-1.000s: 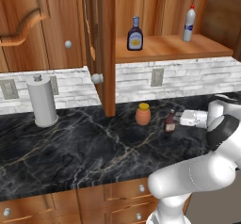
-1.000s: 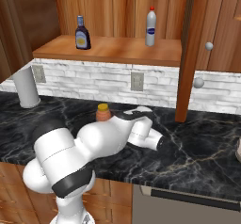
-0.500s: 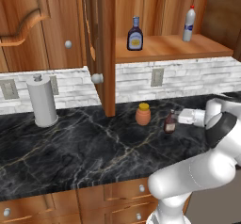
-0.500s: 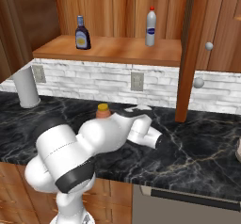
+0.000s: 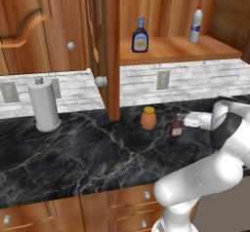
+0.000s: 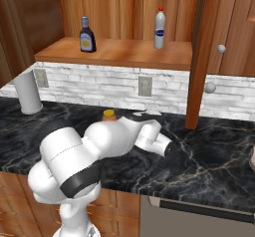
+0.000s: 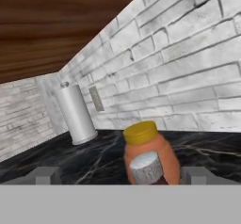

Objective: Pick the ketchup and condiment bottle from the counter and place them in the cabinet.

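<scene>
2 finger tips (image 7: 44, 175) are spread wide beside the ketchup (image 5: 176, 126) on the counter (image 5: 88, 153), nothing gripped; an orange jar (image 5: 148, 118) is seen beyond.

Tool (image 7: 120, 175) spread, one fingertip either side of the ketchup (image 5: 176, 126) cap. Orange jar (image 5: 148, 118) stands directly beyond the ketchup, near it, blocking travel left. Open cabinet door (image 5: 105, 46) hangs over the tabletop (image 5: 88, 153) further left. Shelf (image 5: 171, 50) carries condiment bottle (image 5: 140, 35) and white bottle (image 5: 196, 25), well apart, with bare plank between.
</scene>
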